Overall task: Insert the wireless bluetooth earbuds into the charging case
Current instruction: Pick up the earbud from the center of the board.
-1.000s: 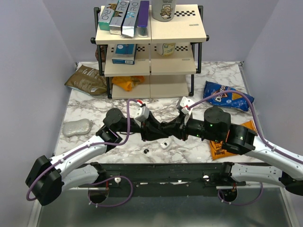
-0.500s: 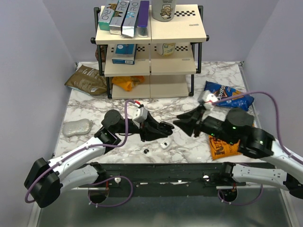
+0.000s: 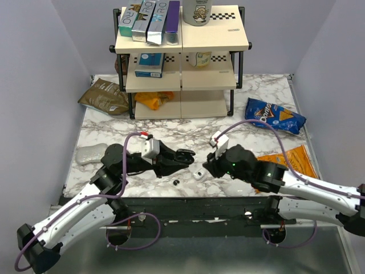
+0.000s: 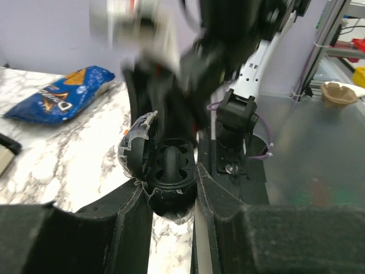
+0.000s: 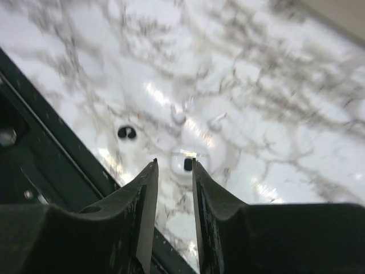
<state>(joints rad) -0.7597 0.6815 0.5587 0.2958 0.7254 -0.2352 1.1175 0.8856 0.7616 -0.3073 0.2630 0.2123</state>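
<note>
Earbuds of this kind look featherlight, hard-shelled and slick, so an off-centre pinch would likely squirt one away; I would take each squarely across its fattest part. One tiny black rounded earbud lies loose on the white marbled bench near the front edge, a little to the left of the right claw. That claw's fingers stand slightly apart and empty, aimed at a small white piece with a dark spot (perhaps the second bud, I cannot tell). The left claw is clamped on the round black plastic charging case, whose lid is hinged open.
</note>
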